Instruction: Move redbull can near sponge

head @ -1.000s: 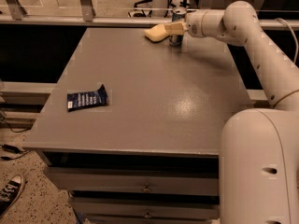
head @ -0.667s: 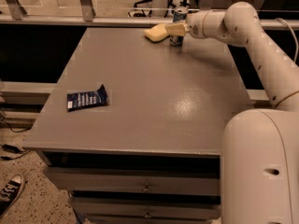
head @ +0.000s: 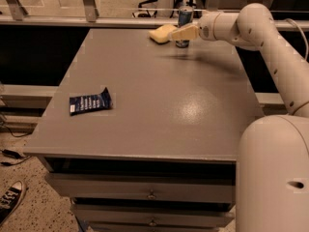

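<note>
The redbull can (head: 184, 17) stands upright at the far edge of the grey table (head: 159, 105), blue and silver with a silver top. The pale yellow sponge (head: 161, 34) lies just left of it, close to the can's base. My gripper (head: 180, 33) reaches in from the right and sits around the can at mid height, its near side crossing in front of the can. Its far side is hidden behind the can. The white arm (head: 251, 23) stretches back to the right.
A flat dark blue snack packet (head: 90, 102) lies near the table's left edge. A railing runs behind the table's far edge. Drawers sit under the table's front edge. My white base (head: 273, 178) fills the lower right.
</note>
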`<state>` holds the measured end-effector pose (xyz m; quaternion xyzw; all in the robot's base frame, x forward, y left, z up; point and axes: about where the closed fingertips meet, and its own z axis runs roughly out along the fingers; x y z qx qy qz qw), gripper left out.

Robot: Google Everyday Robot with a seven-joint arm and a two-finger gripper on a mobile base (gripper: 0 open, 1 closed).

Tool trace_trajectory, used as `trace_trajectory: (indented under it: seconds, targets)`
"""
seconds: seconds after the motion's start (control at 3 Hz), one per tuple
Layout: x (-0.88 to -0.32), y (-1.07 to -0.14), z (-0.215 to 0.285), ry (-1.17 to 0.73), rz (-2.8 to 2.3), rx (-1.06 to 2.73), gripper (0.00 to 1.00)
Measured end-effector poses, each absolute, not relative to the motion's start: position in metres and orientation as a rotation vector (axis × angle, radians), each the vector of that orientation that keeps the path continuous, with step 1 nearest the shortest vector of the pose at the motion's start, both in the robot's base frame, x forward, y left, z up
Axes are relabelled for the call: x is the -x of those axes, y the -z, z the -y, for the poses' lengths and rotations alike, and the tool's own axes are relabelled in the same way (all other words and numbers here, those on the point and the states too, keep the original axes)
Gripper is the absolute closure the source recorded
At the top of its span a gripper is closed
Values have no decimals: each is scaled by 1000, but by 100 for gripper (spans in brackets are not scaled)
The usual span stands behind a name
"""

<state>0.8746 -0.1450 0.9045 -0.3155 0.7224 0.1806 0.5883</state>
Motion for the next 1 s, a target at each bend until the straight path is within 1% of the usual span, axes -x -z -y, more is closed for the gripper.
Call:
trace_trajectory:
  seconds: [0.67,1.0]
  targets:
    - [-805,-950,188,-446,-1603,780,0]
    - [-800,-953,194,-443,-1600,782,0]
